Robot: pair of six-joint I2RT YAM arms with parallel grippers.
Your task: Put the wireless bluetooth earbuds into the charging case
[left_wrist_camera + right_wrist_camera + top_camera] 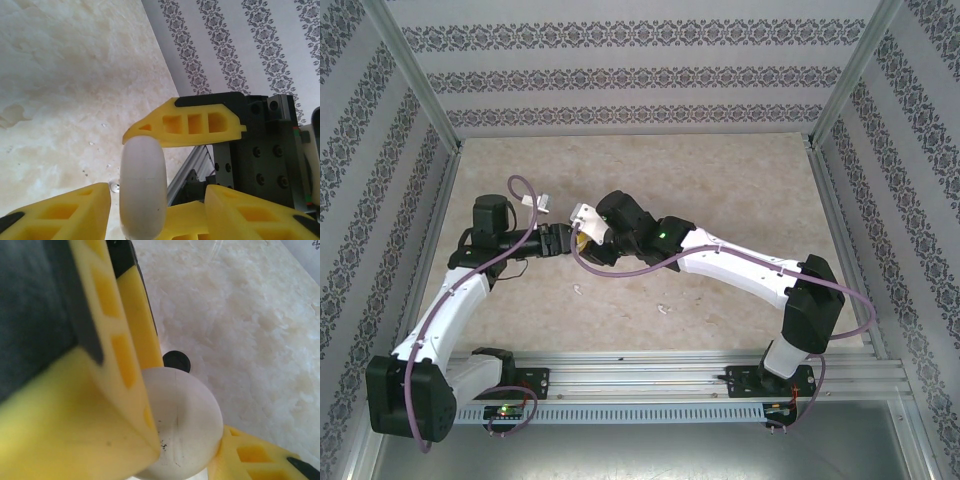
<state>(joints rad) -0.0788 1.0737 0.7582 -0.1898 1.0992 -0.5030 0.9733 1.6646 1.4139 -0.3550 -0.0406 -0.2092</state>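
A white round charging case (143, 187) hangs above the table, seen edge-on, where the two arms meet. My right gripper (192, 440) is shut on the case (187, 420), one finger on each side of it. My left gripper (157, 215) is open. Its fingers (65, 212) stand on either side of the case, with a wide gap on the right. In the top view the left gripper (563, 240) and right gripper (586, 240) are tip to tip. Two tiny white bits, likely earbuds (665, 308), lie on the table in front of them.
A black round object (176, 360) lies on the marble-patterned table (720, 180) under the held case. Patterned walls and metal posts close in the table on three sides. The rail (650, 375) with both arm bases runs along the near edge.
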